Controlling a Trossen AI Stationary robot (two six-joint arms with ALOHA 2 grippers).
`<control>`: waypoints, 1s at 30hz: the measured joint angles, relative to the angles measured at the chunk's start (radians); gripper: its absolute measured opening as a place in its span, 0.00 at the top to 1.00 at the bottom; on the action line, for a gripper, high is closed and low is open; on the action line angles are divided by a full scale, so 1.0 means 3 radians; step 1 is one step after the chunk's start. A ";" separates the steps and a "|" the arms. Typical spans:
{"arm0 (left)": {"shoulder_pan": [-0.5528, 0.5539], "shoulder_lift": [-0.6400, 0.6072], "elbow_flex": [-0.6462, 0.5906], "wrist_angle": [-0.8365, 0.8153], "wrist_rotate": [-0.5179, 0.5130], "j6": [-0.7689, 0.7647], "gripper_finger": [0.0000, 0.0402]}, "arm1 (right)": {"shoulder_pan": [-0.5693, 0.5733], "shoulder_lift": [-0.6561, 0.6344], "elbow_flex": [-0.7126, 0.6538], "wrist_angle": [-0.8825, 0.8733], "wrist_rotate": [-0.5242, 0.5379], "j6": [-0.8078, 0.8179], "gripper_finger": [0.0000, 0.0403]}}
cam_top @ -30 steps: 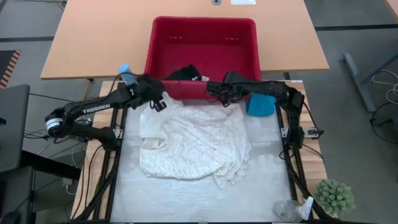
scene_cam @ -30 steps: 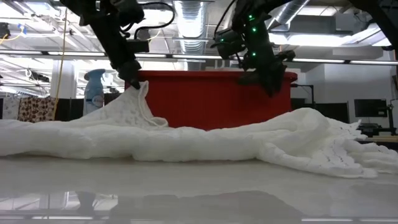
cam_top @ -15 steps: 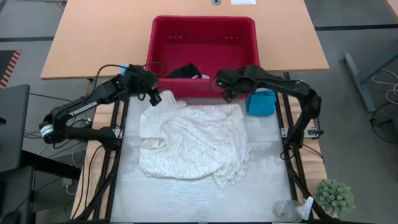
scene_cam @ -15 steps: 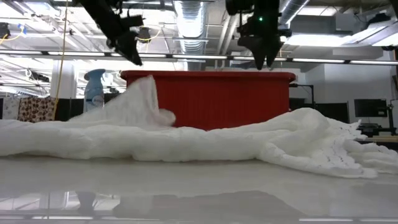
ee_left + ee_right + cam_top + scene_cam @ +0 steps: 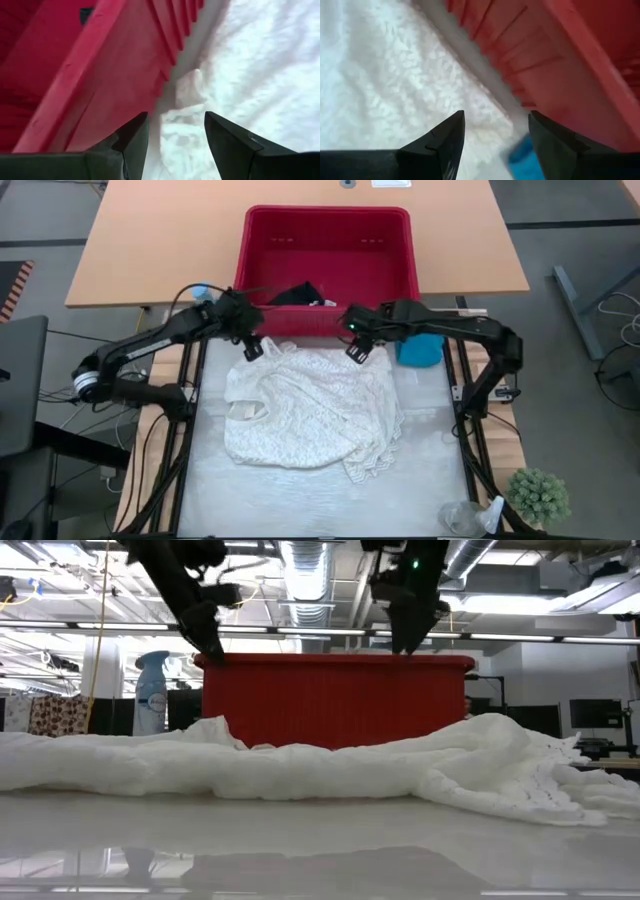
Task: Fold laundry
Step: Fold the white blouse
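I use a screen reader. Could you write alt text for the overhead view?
A cream-white lacy cloth lies spread on the table, with the open left pincer and right pincer above its far edge. Behind sits a red basket, a turquoise garment beside it.

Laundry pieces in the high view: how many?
3. Large cream-white lacy cloth spread on the table; small turquoise-blue garment beside its right edge; dark navy-black garment inside the red plastic basket. More could be hidden underneath.
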 joint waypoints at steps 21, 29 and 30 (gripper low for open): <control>0.0252 0.0416 0.0556 -0.0262 0.0125 0.0349 0.55 | -0.0885 -0.0132 -0.0173 0.0658 -0.0735 -0.0717 0.41; -0.0374 -0.0570 0.0517 -0.0865 0.1257 -0.0364 0.55 | -0.0126 -0.0392 -0.0164 0.0187 -0.0591 -0.0523 0.41; -0.0565 -0.0668 0.0417 -0.0855 0.1202 -0.0532 0.55 | -0.0034 -0.0337 -0.0166 0.0100 -0.0484 -0.0482 0.41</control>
